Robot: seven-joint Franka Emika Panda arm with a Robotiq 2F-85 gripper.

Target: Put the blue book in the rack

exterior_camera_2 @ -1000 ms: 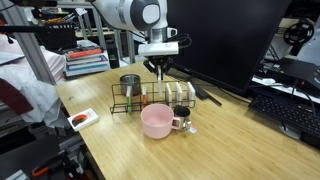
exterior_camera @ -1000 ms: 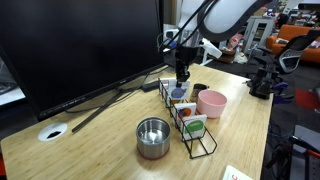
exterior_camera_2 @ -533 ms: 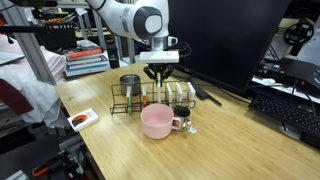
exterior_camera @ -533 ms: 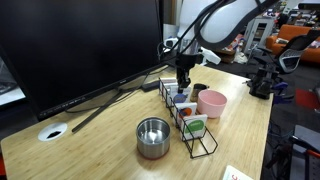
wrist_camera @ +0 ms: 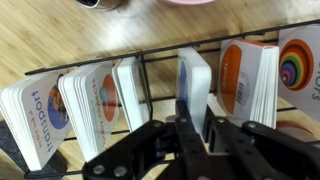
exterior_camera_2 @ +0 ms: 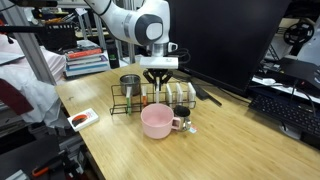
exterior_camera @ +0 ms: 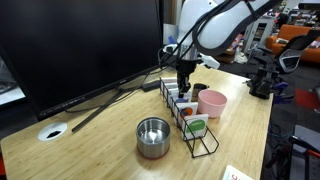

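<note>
In the wrist view my gripper (wrist_camera: pixel 196 128) is shut on the blue book (wrist_camera: pixel 195 78), which stands upright in a slot of the black wire rack (wrist_camera: pixel 150 70), between white books on one side and an orange-and-white book (wrist_camera: pixel 247 80) on the other. In both exterior views the gripper (exterior_camera: pixel 184 82) (exterior_camera_2: pixel 158 84) reaches down into the middle of the rack (exterior_camera: pixel 207 148) (exterior_camera_2: pixel 118 100). The blue book shows below the gripper there.
A pink bowl (exterior_camera: pixel 211 103) (exterior_camera_2: pixel 157 121) sits beside the rack. A steel bowl (exterior_camera: pixel 153 137) (exterior_camera_2: pixel 130 84) stands at the rack's end. A large black monitor (exterior_camera: pixel 80 45) stands behind. A green-and-white book (exterior_camera: pixel 195 126) stands in the rack.
My gripper has come down a little lower into the rack with the book. Nothing else has moved.
</note>
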